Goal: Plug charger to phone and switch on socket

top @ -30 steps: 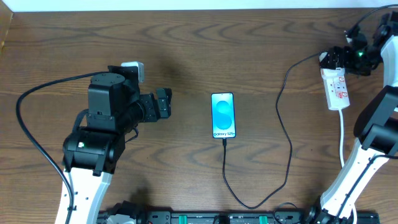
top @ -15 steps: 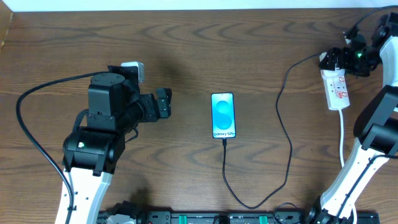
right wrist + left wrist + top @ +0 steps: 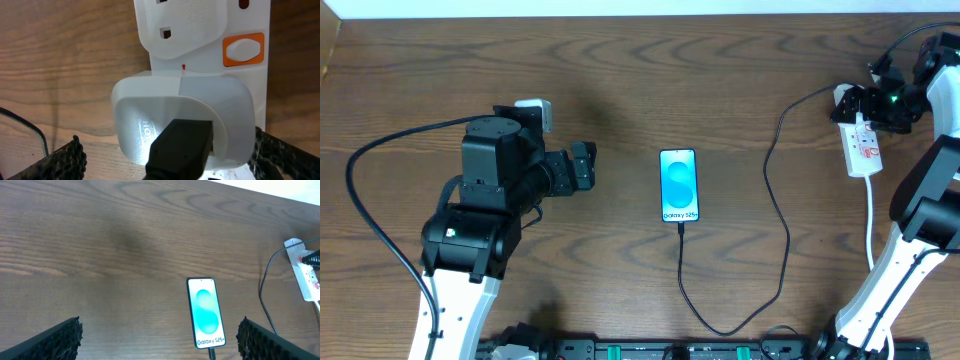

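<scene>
Plainly, the brown wooden table (image 3: 620,80) offers wide open room around the slim blue-screened phone (image 3: 679,185), which lies flat at its middle. The long thin black charger cable (image 3: 788,240) loops from the phone's near end to the white elongated power strip (image 3: 865,150) by the right edge. The left gripper (image 3: 588,166) hangs spread and empty. The right gripper (image 3: 868,100), jaws apart, flanks the strip's white plug adapter (image 3: 182,120), near an orange switch (image 3: 243,50).
</scene>
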Tool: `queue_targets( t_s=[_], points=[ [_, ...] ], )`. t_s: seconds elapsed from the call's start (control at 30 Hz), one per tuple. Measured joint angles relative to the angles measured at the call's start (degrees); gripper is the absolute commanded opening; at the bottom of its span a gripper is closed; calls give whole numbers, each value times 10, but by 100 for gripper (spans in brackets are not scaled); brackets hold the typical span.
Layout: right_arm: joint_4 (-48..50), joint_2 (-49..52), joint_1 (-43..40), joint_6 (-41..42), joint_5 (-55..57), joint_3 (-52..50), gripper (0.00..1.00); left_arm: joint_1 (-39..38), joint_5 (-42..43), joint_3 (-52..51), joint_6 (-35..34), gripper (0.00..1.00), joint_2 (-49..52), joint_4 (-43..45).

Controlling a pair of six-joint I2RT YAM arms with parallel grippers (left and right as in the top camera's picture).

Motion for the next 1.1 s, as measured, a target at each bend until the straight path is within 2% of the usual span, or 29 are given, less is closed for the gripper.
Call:
queue_targets(
  t_s=[1.1],
  points=[
    [11, -10, -8, -2, -45, -17, 99, 0, 0, 0, 0, 99, 0, 0]
  ],
)
